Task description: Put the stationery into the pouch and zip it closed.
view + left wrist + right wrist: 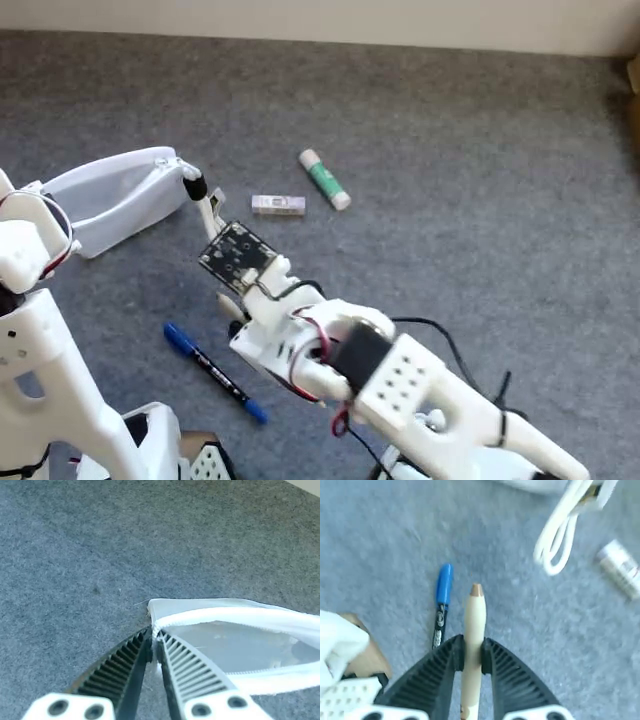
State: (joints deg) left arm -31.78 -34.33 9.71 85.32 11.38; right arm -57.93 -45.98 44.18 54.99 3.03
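Note:
A translucent white pouch (120,200) lies open on the grey carpet at the left. My left gripper (152,637) is shut on the pouch's (235,645) end seam, pinching the corner by the zip. My right gripper (472,652) is shut on a cream pen (475,615) with a brown tip. In the high view that pen (205,205) points toward the pouch's mouth, its tip well short of the rim. On the carpet near the arms lies a blue marker (215,372), which shows past the pen as the marker (441,600) in the right wrist view.
A green glue stick (325,180) and a small silver-wrapped stick (278,205) lie on the carpet right of the pouch. A white cable loop (560,535) hangs near the right gripper. The arms' white bases (60,400) stand along the front edge.

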